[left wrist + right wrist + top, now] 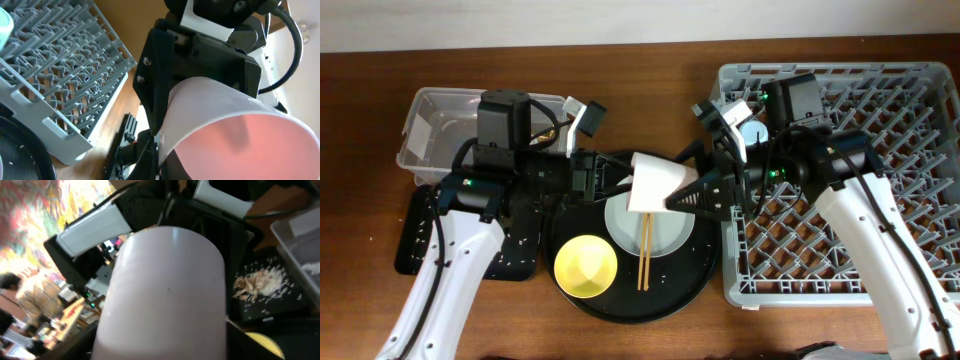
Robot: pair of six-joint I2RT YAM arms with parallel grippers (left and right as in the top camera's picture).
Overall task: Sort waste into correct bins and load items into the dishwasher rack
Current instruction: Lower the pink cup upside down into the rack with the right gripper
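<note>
Plastic-looking small pink cup (653, 183), likely light, stiff and slick, hung mid-frame over the pale round plate (620, 226), left gripper jaws apparently clamped on its wall, right gripper jaws still closing; a rim pinch suited it.

We record a brown wood-grain tabletop (650, 90). At its right edge the dishwasher rack (920, 150) is grey, its floor a lattice; the light-blue cup (752, 130) sits in it. The pink cup (655, 183) reads near-white outside and pink inside. At mid-tabletop the round tray (705, 270) is black, the bowl (585, 267) yellow, the plate (670, 235) pale and the chopsticks (645, 255) brown. Toward the far-left corner the tub (450, 110) is clear, with a white label (415, 150). The shallow tray (420, 245) is black, flecked with beige food scraps (260, 282).
</note>
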